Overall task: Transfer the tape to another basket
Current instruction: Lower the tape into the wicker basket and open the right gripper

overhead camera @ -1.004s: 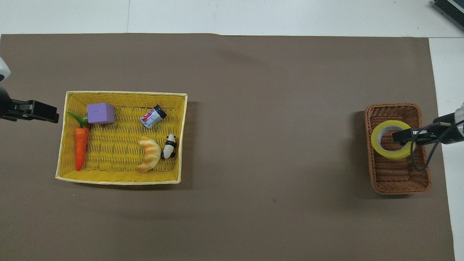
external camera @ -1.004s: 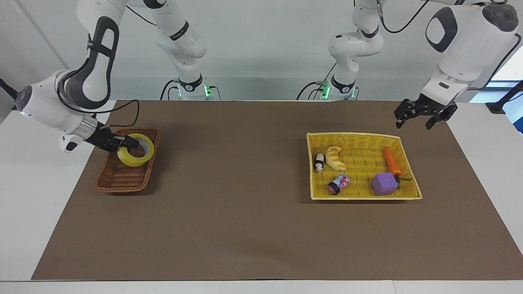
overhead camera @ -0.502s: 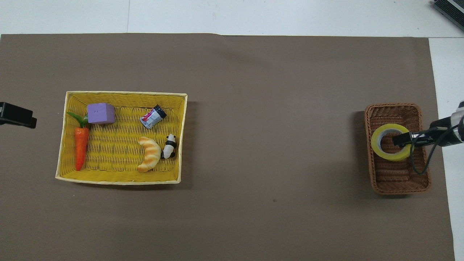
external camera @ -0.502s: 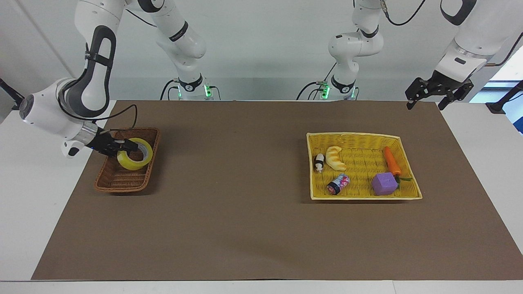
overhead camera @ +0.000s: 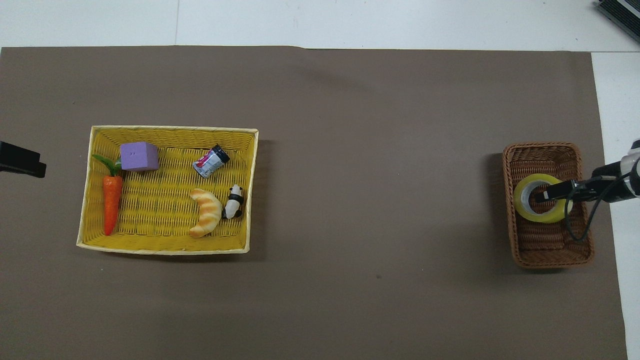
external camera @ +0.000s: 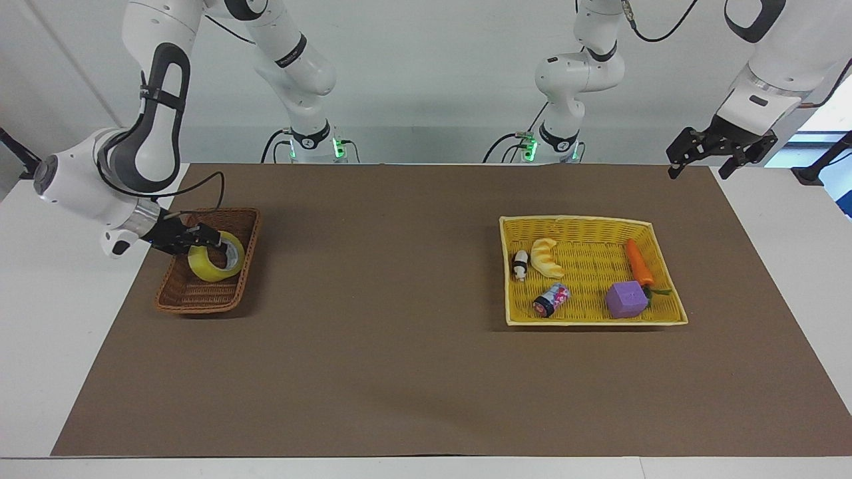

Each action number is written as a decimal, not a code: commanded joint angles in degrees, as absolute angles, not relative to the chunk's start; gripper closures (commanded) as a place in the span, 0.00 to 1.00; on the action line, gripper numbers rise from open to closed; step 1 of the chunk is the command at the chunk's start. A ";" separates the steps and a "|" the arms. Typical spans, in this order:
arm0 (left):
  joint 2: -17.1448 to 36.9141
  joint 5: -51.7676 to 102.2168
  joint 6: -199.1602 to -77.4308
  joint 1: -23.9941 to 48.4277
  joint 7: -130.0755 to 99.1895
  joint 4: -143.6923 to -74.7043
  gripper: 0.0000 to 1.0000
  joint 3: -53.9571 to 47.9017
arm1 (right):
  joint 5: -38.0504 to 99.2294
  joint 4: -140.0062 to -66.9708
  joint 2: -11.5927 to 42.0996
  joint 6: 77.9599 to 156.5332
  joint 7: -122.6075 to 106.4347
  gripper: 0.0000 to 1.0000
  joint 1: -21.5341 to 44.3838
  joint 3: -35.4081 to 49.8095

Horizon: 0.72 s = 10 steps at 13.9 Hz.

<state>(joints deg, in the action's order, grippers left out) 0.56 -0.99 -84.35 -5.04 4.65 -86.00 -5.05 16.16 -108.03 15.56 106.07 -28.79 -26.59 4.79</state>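
The yellow tape [external camera: 214, 265] sits tilted in the dark brown wicker basket [external camera: 200, 305], at the right arm's end of the table. My right gripper [external camera: 210, 242] is low in that basket and opening at the roll's wall, with one finger inside the core. In the overhead view the tape [overhead camera: 526, 212] lies in the middle of the wicker basket [overhead camera: 550, 259], with the right gripper [overhead camera: 546, 195] on it. My left gripper [external camera: 699, 163] is open and empty, raised over the table's corner at the left arm's end; its tip shows in the overhead view [overhead camera: 22, 165].
A flat bright yellow basket [external camera: 586, 320] stands toward the left arm's end. It holds a pale croissant toy [external camera: 547, 258], a panda figure [external camera: 520, 265], a small can [external camera: 550, 299], a purple cube [external camera: 626, 299] and a carrot [external camera: 639, 262].
My right gripper has lowered the tape deeper into the wicker basket. My left gripper has risen and drawn back from the yellow basket toward the table's corner.
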 commanded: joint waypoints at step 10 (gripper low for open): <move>0.18 -1.41 -83.41 -5.71 5.45 -86.13 0.00 -5.45 | 8.98 -102.14 13.46 106.44 -23.49 0.00 -23.30 5.97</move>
